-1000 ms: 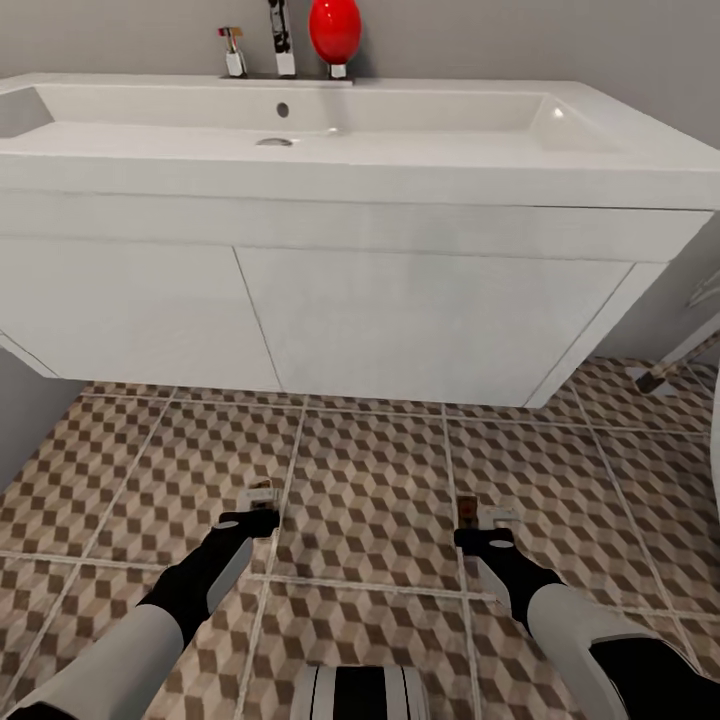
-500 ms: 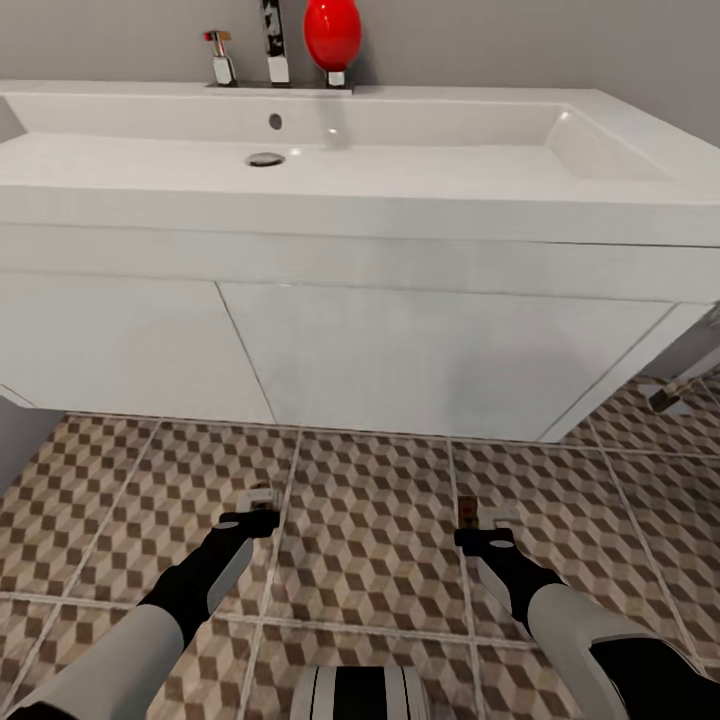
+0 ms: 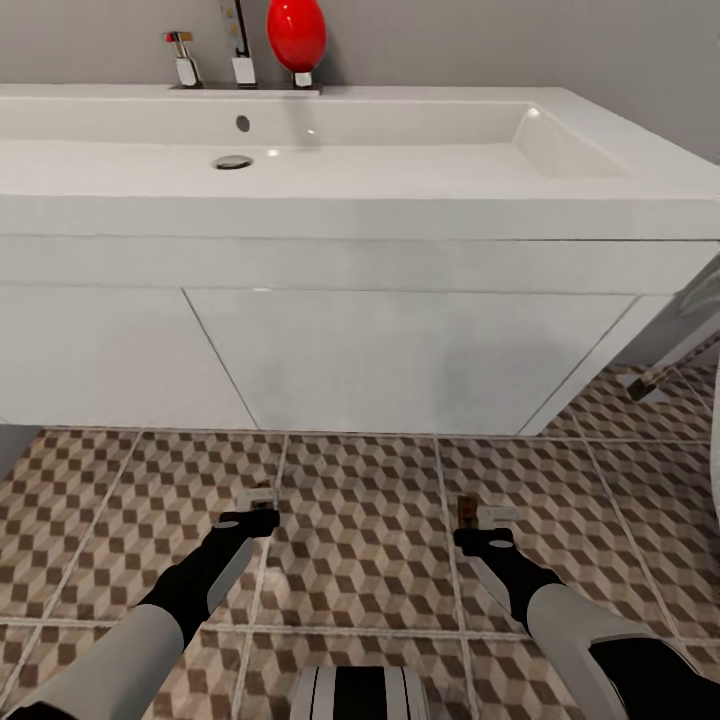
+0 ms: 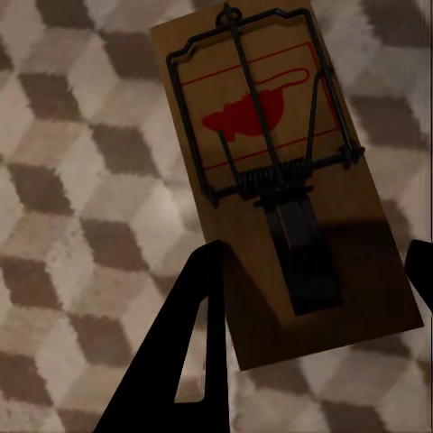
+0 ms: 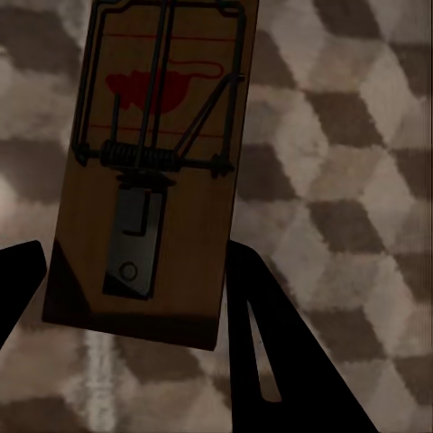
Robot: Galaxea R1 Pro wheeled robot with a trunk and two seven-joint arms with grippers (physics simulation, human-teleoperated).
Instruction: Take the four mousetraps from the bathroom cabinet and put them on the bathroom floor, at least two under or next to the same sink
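Observation:
The white bathroom sink [image 3: 400,150] on its wall-hung vanity stands close ahead, above the cube-patterned bathroom floor [image 3: 360,540]. My left gripper [image 3: 260,503] hangs low over the tiles, shut on a brown wooden mousetrap [image 3: 262,492]. In the left wrist view that mousetrap [image 4: 271,171] shows its black wire and red mouse print, clamped in the left gripper [image 4: 311,262] between black fingers [image 4: 185,343]. My right gripper [image 3: 482,518] is shut on a second mousetrap [image 3: 465,508]. In the right wrist view the right gripper [image 5: 135,262] grips this mousetrap [image 5: 153,171] by its long edges. The cabinet is in view under the sink.
A chrome tap [image 3: 241,45], a small bottle [image 3: 183,60] and a red oval ornament [image 3: 296,35] stand at the sink's back edge. A white fixture's edge [image 3: 714,440] and a pipe fitting [image 3: 648,378] are at the far right. Open tiles lie under the vanity.
The whole view has shifted: the sink has slid left and come closer, so the camera moved. Both arms keep their pose and both grippers still hold their mousetraps.

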